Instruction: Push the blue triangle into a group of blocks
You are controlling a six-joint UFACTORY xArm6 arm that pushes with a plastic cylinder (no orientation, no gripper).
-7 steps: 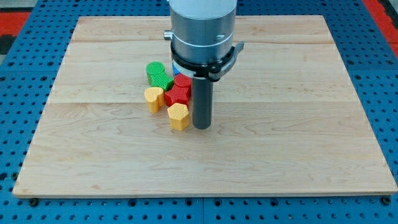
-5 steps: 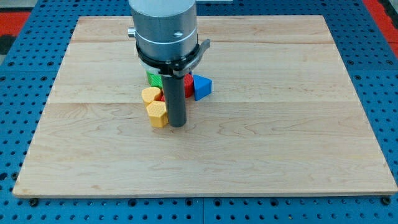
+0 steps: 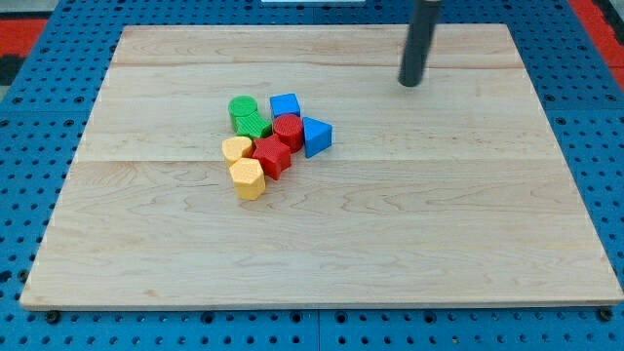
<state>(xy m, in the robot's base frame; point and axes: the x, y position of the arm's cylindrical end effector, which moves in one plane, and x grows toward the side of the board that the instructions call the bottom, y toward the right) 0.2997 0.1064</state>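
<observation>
Blue triangle point(image 3: 316, 136) sits at the right edge of the cluster, touching the red cylinder point(image 3: 288, 130). My tip point(image 3: 410, 83) stands well apart, far and to the right of every block; the rod carries no jaws. Left from the triangle lie a blue cube point(image 3: 284, 105), a green block point(image 3: 250, 117), a red star-like block point(image 3: 272, 156), and two yellow blocks point(image 3: 237, 149) point(image 3: 248, 179), all on the wooden surface point(image 3: 439, 224).
</observation>
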